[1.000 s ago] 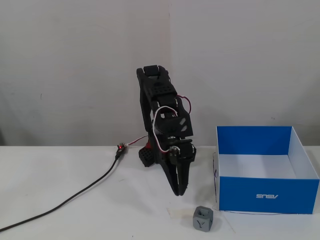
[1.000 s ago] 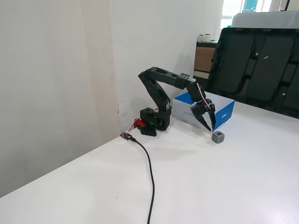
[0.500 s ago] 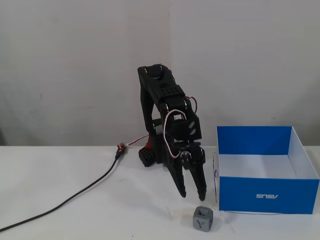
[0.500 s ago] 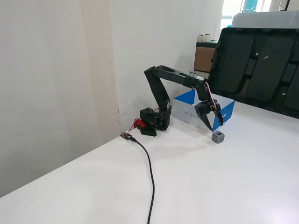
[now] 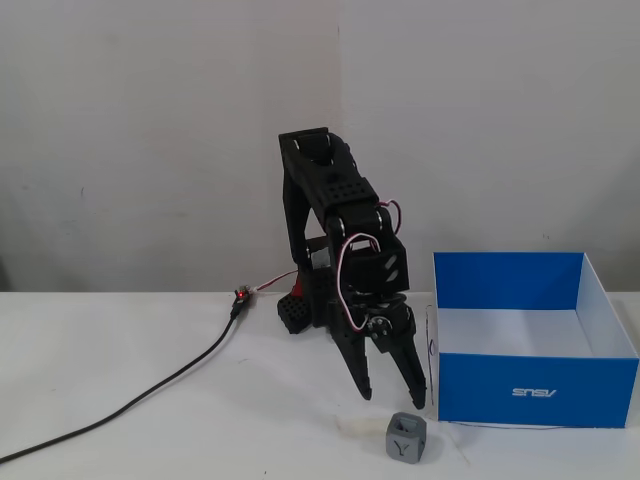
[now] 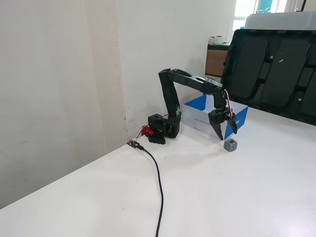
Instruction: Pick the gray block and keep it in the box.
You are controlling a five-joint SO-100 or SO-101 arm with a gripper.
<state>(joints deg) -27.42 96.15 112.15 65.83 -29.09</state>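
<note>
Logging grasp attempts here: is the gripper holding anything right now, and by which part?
Nothing is held. The gripper is open above the gray block, which sits on the table beside the box.

Block [image 5: 406, 437]: gray, dark Y mark on front face. Box [image 5: 535, 388]: bright blue outside, white lettering on front, white floor. Arm [image 5: 335, 215]: black, red and white wires. Cable [image 5: 150, 391]: black. Table [image 5: 150, 440]: white. Wall [image 5: 150, 130]: off-white.

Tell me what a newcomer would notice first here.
The black arm's open claw hangs fingertips-down just above and behind the small gray lettered cube on the white table. Right of it in that fixed view sits the bright blue open-topped cardboard box, empty inside.
</note>
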